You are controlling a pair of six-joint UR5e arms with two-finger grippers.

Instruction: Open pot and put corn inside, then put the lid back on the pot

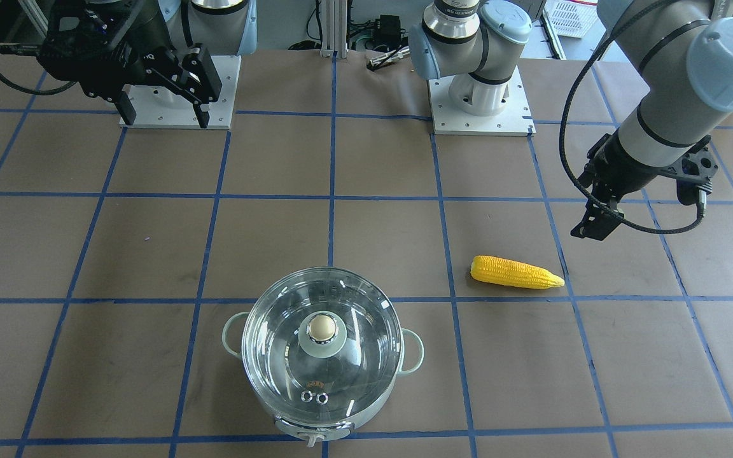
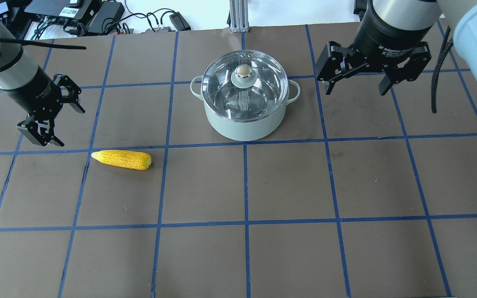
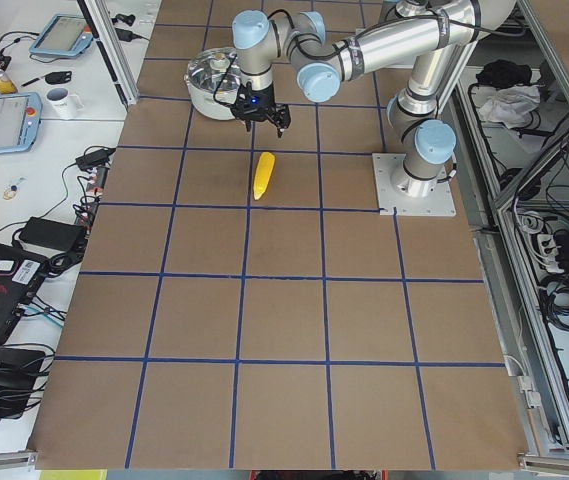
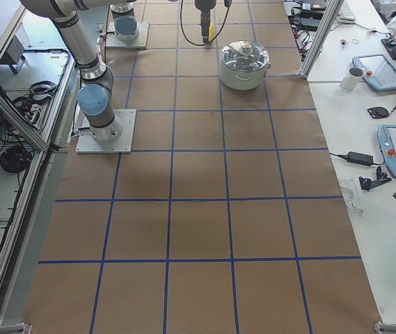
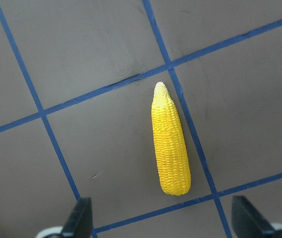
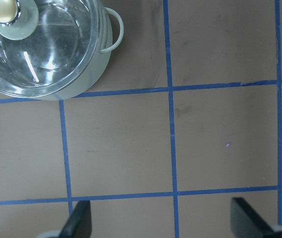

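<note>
Silver arms (image 1: 659, 121), pale-blue joint caps (image 1: 732, 54), black grippers (image 2: 355, 89)

Mint-green round steel pot (image 6: 102, 52) and clear domed glass lid (image 6: 46, 44) are cut off at the right wrist view's top-left corner.

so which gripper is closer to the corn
The left gripper, open, near the pointed tip of the corn; the right gripper hangs on the far side of the pot.

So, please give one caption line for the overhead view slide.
Clear glass lid closes the mint-green pot; yellow toy corn cob lies apart near the open left end effector.
</note>
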